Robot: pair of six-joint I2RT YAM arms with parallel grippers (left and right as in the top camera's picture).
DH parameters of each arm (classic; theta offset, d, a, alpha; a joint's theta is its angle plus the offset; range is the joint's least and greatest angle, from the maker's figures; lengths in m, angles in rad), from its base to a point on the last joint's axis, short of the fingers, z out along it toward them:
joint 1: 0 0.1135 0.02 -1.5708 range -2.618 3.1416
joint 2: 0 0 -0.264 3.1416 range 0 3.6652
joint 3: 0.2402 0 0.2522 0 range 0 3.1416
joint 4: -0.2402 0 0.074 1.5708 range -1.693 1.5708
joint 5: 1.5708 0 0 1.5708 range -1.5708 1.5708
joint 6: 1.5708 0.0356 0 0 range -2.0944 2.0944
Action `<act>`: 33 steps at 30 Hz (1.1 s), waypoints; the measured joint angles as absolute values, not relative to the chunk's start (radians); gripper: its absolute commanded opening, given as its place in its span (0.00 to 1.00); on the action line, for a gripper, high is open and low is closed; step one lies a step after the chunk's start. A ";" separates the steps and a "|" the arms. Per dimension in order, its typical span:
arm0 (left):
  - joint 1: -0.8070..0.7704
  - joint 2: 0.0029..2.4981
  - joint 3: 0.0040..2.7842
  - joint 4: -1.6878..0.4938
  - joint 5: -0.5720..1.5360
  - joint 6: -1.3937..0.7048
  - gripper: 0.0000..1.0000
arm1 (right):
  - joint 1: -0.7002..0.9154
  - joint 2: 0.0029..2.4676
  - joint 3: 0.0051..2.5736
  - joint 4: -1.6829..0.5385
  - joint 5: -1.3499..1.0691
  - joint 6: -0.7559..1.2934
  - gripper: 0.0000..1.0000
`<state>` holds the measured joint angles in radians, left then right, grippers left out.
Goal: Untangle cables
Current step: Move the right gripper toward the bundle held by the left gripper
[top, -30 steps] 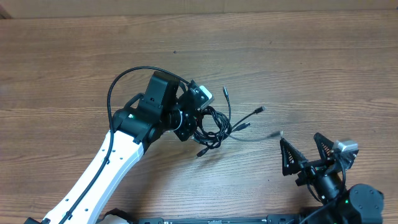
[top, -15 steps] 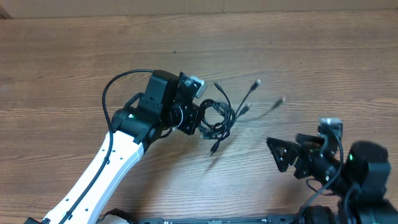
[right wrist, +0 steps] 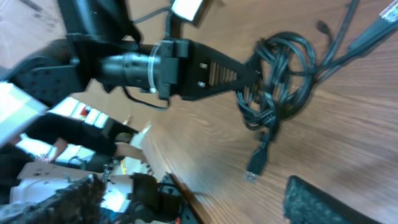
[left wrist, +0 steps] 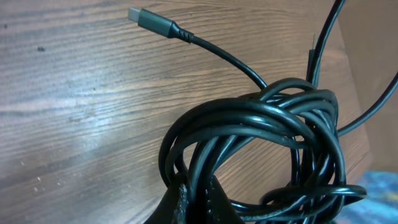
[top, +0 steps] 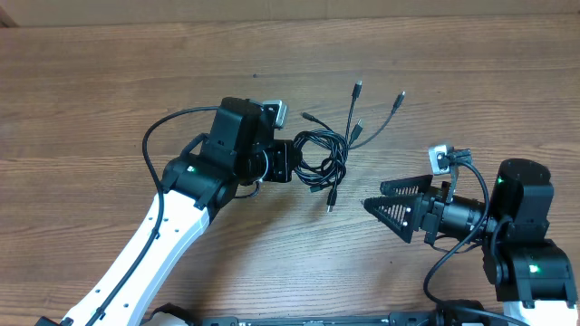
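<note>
The cables [top: 322, 158] are a tangled bundle of thin black cords at the table's middle, with loose plug ends fanning up to the right and one hanging down toward the front. My left gripper [top: 292, 163] is shut on the bundle's left side; in the left wrist view the coils [left wrist: 261, 149] loop out from between its fingers [left wrist: 199, 202], and one plug tip [left wrist: 140, 15] hangs above the wood. My right gripper [top: 385, 201] is open and empty, pointing left, a short way right of the bundle. The right wrist view shows the bundle [right wrist: 277, 74] held by the left gripper.
The wooden table [top: 453, 72] spreads around the bundle. The left arm [top: 172, 217] reaches in from the front left. The right arm's body [top: 526, 235] stands at the front right.
My left gripper has turned the bundle, the loose ends swinging upward. My right gripper has turned to point left and come closer to the cables.
</note>
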<state>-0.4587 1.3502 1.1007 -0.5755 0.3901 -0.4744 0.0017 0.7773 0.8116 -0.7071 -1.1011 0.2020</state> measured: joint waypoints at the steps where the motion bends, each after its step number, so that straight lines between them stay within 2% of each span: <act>1: -0.459 1.350 1.101 -0.575 0.390 -0.499 0.04 | 0.002 0.780 0.812 -0.703 -1.111 0.195 0.84; 5: -0.459 1.350 1.101 -0.576 0.390 -0.599 0.04 | 0.002 0.784 0.812 -0.701 -1.137 0.145 0.83; 10: -0.459 1.350 1.101 -0.576 0.392 -0.687 0.04 | 0.002 0.784 0.812 -0.698 -1.113 0.047 0.69; 21: -0.459 1.350 1.101 -0.577 0.478 -0.728 0.04 | 0.002 0.852 0.812 -0.636 -1.031 0.003 0.69; 33: -0.482 1.350 1.101 -0.583 0.495 -0.731 0.04 | 0.002 0.983 0.812 -0.614 -1.077 -0.054 0.69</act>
<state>-0.4816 1.3502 1.1007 -0.5835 0.4953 -0.7307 0.0017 0.9833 0.8116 -0.6140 -1.0771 -0.0544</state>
